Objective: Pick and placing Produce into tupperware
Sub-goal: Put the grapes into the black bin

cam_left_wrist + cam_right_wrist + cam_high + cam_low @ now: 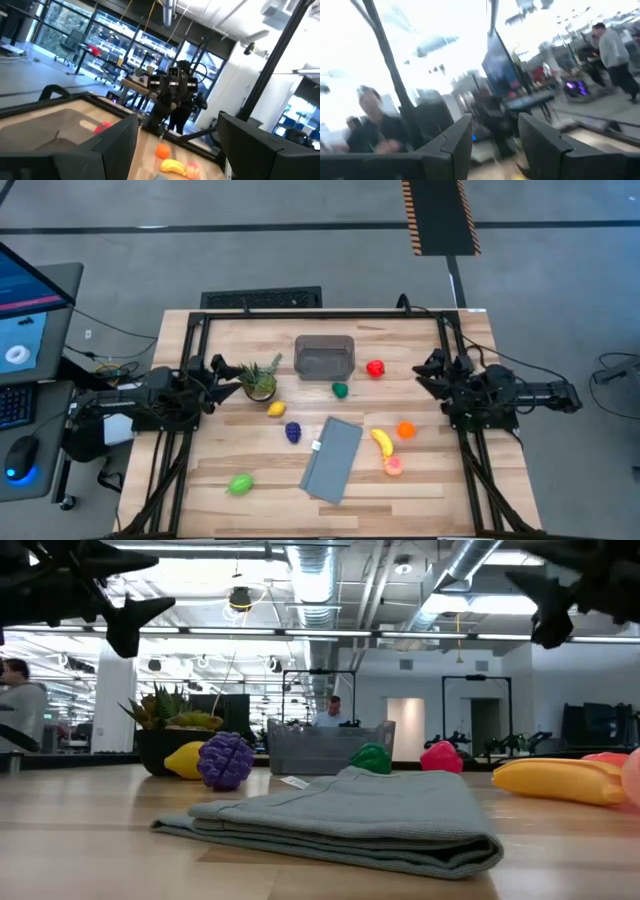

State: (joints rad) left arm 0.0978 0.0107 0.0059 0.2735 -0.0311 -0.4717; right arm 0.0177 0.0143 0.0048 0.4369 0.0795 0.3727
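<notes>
Smoky tupperware [324,356] near the back middle of the wooden table [440,480], with nothing in it (produce all around outside: red [375,368], dark green [340,389], yellow [276,409], purple [293,432], banana [381,442], orange [405,430], pink [393,466], light green [240,484]). Left gripper [222,372] up at the left edge beside the spiky plant [259,380], fingers partly apart and holding nothing. Right gripper [428,370] up at the right edge, fingers partly apart and holding nothing.

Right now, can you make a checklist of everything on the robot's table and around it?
Surface: wooden table, slatted.
Job's things: grey tupperware, looks empty; red, dark green, yellow, purple, orange, pink, light green produce and a banana, all loose.
Clutter: potted plant; folded grey cloth.
Grippers: left gripper open, empty, beside the plant; right gripper partly open, empty.
Cables: some at left edge.
Surroundings: monitor, mouse.
</notes>
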